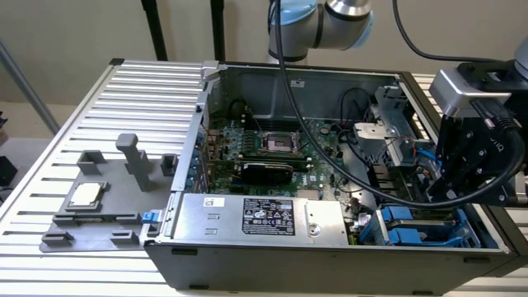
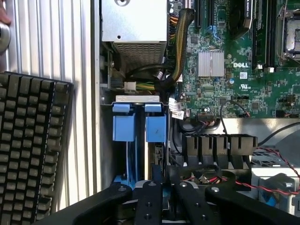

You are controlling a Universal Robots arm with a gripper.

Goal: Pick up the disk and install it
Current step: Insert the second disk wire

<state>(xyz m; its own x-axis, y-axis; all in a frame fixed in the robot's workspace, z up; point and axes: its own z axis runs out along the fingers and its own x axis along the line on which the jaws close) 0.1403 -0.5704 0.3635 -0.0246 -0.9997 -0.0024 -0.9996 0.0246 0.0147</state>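
The gripper's [image 2: 164, 177] black fingers [image 2: 151, 197] are drawn narrow, nearly together; I cannot tell whether they pinch anything. In the exterior view it hangs at four o'clock over the open computer case [image 1: 247, 272]. The disk [image 1: 407, 218] sits just under it, blue rails showing, at five o'clock.

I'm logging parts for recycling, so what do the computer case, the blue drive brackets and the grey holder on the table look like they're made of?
Computer case: looks like sheet metal, dull grey, with thin folded edges.
Blue drive brackets: probably moulded plastic, uniform matte blue with soft rounded tabs.
Grey holder: seems plastic, possibly printed; flat matte grey blocks and posts.
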